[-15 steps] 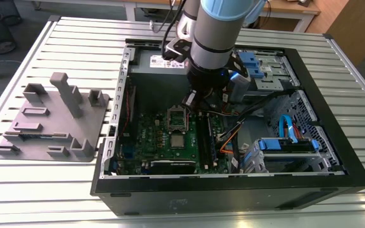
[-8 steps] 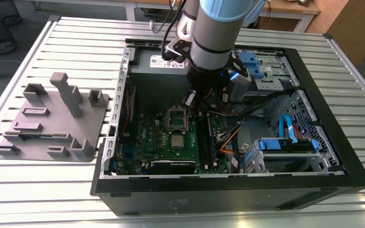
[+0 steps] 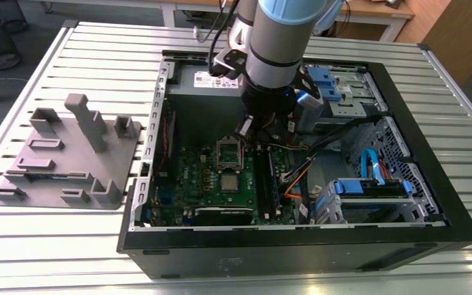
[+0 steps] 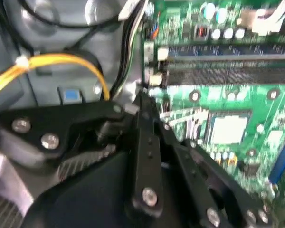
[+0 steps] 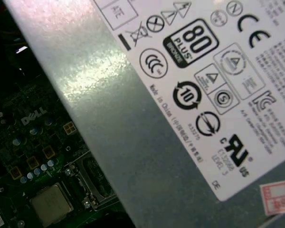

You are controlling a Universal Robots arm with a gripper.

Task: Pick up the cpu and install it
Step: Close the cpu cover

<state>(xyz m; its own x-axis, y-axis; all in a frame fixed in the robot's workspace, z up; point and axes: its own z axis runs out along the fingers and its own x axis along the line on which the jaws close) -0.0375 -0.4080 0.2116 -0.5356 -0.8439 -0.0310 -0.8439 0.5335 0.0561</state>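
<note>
The cpu (image 3: 229, 182) lay flat on the board (image 3: 211, 184), in the socket (image 3: 230, 153). The gripper (image 4: 145, 102) hung over the board near the socket, inside the case (image 3: 432, 203); its jaws were shut.

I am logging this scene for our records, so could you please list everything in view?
cpu: one, silvery, lying flat on the board in the socket
board: one, green, on the case floor
socket: one, dark, open, on the board
case: one, black, open, on the table
power supply: one, grey, far end of the case
tray: one, grey, with posts, at the exterior view's left
cables: yellow, inside the case
table: one, pale, slatted
arm: one, grey and blue, over the case
tool: one, black, hovering near the cpu
</note>
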